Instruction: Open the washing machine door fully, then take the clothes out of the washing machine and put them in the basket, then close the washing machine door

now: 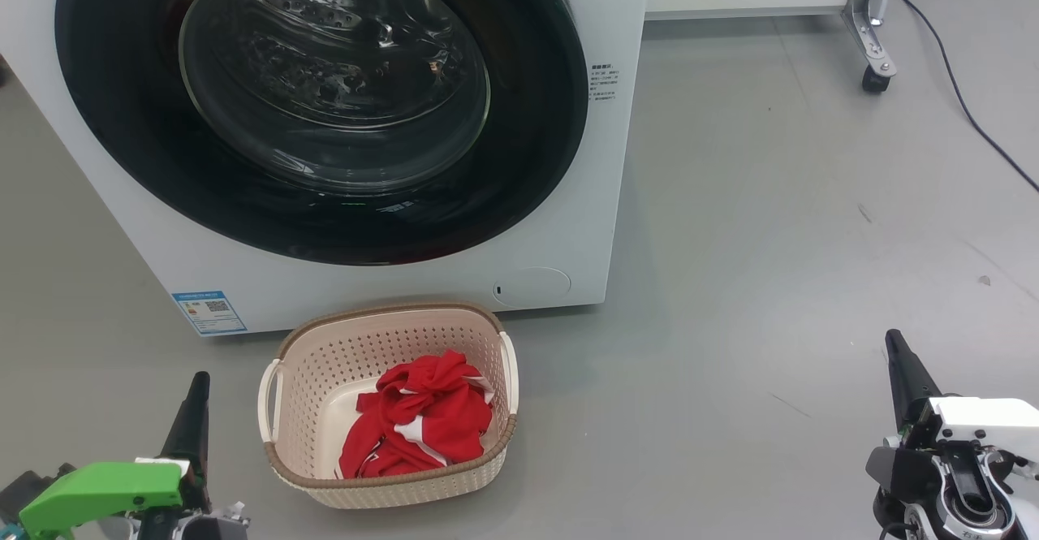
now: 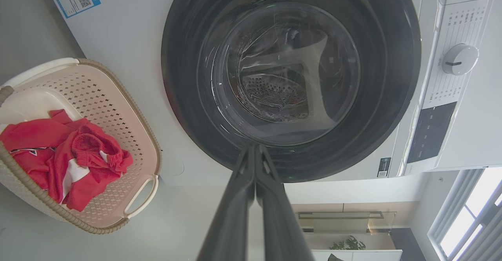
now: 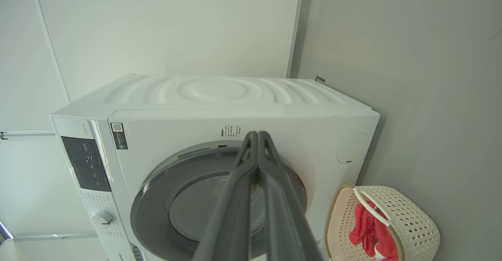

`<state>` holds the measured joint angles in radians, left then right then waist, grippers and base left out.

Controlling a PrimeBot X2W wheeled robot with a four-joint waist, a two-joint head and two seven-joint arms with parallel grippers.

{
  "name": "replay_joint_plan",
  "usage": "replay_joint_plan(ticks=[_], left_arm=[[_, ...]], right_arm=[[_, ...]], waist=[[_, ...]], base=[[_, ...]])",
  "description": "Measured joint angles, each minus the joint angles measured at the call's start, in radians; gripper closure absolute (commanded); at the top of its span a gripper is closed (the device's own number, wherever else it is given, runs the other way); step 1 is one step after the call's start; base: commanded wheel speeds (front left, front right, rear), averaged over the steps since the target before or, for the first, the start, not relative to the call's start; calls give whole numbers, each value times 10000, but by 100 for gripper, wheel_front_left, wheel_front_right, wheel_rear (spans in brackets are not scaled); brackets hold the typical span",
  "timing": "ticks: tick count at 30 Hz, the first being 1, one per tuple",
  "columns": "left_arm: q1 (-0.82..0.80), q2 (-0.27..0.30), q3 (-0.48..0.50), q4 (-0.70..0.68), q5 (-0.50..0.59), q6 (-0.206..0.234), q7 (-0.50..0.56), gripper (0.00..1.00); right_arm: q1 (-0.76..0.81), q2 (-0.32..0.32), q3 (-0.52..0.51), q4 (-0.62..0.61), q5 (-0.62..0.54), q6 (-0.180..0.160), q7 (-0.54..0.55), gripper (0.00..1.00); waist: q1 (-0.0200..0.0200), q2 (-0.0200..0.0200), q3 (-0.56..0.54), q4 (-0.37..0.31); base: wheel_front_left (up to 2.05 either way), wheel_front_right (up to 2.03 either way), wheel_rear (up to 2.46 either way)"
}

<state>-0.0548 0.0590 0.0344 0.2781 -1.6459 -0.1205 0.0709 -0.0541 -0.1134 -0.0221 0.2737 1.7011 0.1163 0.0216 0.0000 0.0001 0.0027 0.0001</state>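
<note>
Red clothes (image 1: 422,426) lie heaped in the basket (image 1: 390,310) on the floor at the washing machine (image 1: 162,256) front, washing machine door (image 1: 519,158) flush — task complete, I judge — hence left gripper (image 1: 197,382) and right gripper (image 1: 894,341) closed on nothing, parked clear.

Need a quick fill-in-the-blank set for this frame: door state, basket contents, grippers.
1. The washing machine door is ____.
2. The clothes lying in the basket are mostly ____ in colour.
3. The left gripper and the right gripper both have their fingers ____ and hold nothing.

Missing words: closed; red; shut.
</note>
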Motion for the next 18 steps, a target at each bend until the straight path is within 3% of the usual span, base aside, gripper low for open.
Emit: replay_joint_plan(ticks=[18], left_arm=[[0,-2,10,-8,2,0,31,100]], right_arm=[[-2,10,-27,19,-2,0,10,100]], waist=[[0,0,0,-1]], base=[[0,0,0]])
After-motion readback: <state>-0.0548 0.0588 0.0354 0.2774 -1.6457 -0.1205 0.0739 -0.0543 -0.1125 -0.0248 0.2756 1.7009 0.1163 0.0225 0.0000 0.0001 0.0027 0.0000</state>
